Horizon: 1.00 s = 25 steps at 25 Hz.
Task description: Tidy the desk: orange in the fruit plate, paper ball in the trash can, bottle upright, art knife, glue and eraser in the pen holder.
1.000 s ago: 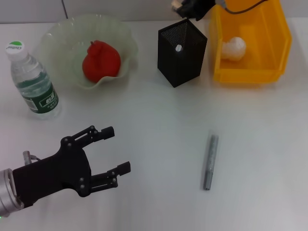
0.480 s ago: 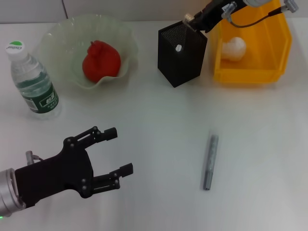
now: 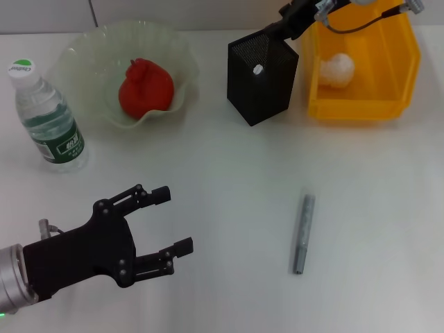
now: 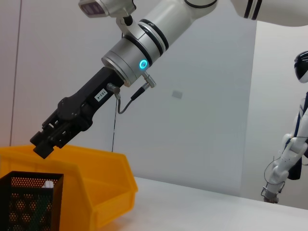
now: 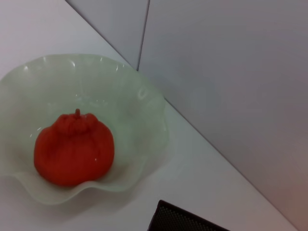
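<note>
Two pincers are showing. Nearest, at 7 o'clock, the left pincer (image 3: 168, 225) is hovering released, fingers spread, over the smooth white counter (image 3: 229, 180). A slim metallic art knife (image 3: 303, 233) is lying at 4 o'clock. Farther off, the clear plastic bottle (image 3: 46, 118) is standing upright at 10 o'clock, beside the frilled glassy fruit plate (image 3: 173, 48) cradling the orange (image 3: 145, 86). At 1 o'clock, the right pincer (image 3: 290, 17) is hanging above the black mesh pen holder (image 3: 262, 75); whether it is clenched, I cannot tell. The crumpled paper ball (image 3: 336, 70) is sitting in the yellow trash can (image 3: 361, 107).
</note>
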Tool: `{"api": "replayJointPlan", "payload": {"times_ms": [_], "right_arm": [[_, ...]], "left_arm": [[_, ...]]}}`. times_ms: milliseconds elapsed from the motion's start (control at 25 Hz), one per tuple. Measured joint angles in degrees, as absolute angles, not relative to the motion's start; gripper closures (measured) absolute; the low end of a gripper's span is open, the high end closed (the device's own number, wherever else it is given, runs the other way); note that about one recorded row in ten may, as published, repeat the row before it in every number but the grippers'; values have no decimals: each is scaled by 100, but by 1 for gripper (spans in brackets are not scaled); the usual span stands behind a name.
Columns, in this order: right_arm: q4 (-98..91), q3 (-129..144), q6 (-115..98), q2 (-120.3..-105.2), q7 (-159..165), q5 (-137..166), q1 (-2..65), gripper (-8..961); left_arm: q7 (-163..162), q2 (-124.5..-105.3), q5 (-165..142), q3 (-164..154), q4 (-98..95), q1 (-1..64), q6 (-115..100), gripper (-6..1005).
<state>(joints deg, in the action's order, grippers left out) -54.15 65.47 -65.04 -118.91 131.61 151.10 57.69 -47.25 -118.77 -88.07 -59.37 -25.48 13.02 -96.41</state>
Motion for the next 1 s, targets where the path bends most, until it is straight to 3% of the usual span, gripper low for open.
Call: {"api": "replayJointPlan", "payload": {"times_ms": [480, 1000], "right_arm": [[-6853, 6495, -7391, -11919, 13689, 14965, 5487, 317], [-9590, 6614, -10339, -11916, 15503, 14737, 4570, 232]], "left_arm": [[-4736, -11867, -8806, -5907, -2552, 1317, -9660, 156], [-4884, -11857, -8833, -5936, -2575, 1452, -9626, 156]]}}
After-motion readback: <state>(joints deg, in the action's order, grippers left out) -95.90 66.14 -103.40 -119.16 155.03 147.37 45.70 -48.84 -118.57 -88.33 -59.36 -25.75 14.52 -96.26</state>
